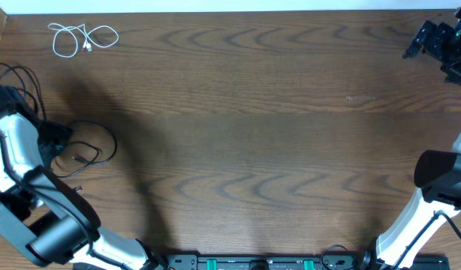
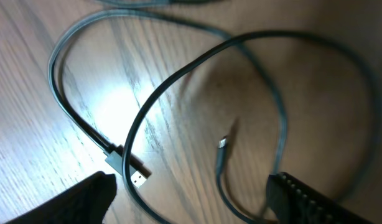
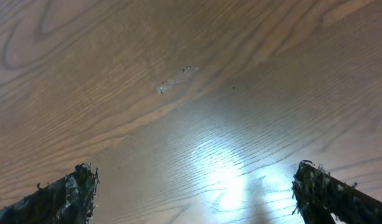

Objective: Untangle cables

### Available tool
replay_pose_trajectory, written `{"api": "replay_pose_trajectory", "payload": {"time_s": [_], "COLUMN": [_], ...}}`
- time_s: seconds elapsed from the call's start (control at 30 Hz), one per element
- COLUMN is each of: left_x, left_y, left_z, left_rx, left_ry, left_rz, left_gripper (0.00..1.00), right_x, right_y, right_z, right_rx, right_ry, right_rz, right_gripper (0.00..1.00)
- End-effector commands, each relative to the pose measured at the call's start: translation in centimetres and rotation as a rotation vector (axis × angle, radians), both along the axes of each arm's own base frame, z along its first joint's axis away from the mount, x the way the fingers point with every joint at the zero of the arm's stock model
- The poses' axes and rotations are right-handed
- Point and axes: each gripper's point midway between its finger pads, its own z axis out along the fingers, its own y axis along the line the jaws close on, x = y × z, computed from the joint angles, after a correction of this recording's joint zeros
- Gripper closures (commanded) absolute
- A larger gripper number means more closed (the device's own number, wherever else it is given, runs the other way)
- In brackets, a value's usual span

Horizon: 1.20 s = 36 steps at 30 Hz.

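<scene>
Leftward, left gripper point(image 2: 191, 202) gapes wide over black cables point(image 2: 118, 159) near the table point(image 1: 253, 112) edge; right gripper point(image 3: 194, 193) gapes over bare wood.

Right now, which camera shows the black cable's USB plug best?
The left wrist view: the USB plug sits close and sharp at lower left, on the black cable. The overhead shows only thin cable loops near the left edge, the plug too small to tell. The right wrist view shows only the table.

You had the white cable point(image 1: 84, 37) coiled at the counter's point(image 1: 253, 112) far left corner — well apart from the black cable point(image 1: 95, 146) looping beside your left hand point(image 1: 56, 139); your right hand point(image 1: 433, 41) was far right.
</scene>
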Motion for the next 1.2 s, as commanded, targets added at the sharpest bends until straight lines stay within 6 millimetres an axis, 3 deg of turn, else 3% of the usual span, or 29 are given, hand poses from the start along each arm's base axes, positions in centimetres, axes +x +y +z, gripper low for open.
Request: {"api": "replay_pose_trajectory", "payload": {"time_s": [0.0, 0.1, 0.43, 0.6, 0.73, 1.07, 1.1, 1.17], "left_x": [-1.3, -1.8, -6.8, -8.0, -7.4, -8.6, -8.7, -8.7], "left_y": [0.4, 1.0, 6.8, 8.7, 9.0, 8.8, 8.7, 8.5], "left_z": [-1.9, -2.5, -2.3, -2.7, -4.3, -9.1, -9.4, -9.8], "left_rx": [-0.007, -0.012, 0.066, 0.068, 0.024, -0.061, -0.068, -0.08], "left_ry": [0.077, 0.089, 0.092, 0.07, 0.032, 0.101, 0.105, 0.11], "left_rz": [0.005, 0.031, 0.254, 0.25, 0.24, 0.229, 0.23, 0.229], "left_gripper": [0.16, 0.16, 0.12, 0.12, 0.12, 0.17, 0.22, 0.42], "right_x": [-0.4, -0.4, -0.4, -0.4, -0.4, -0.4, -0.4, -0.4], "right_y": [0.2, 0.2, 0.2, 0.2, 0.2, 0.2, 0.2, 0.2], "right_z": [1.6, 1.6, 1.6, 1.6, 1.6, 1.6, 1.6, 1.6], "right_rx": [-0.009, -0.009, -0.009, -0.009, -0.009, -0.009, -0.009, -0.009], "right_ry": [-0.042, -0.042, -0.042, -0.042, -0.042, -0.042, -0.042, -0.042], "right_rz": [0.0, 0.0, 0.0, 0.0, 0.0, 0.0, 0.0, 0.0], "right_gripper": [0.01, 0.01, 0.01, 0.01, 0.01, 0.01, 0.01, 0.01]}}
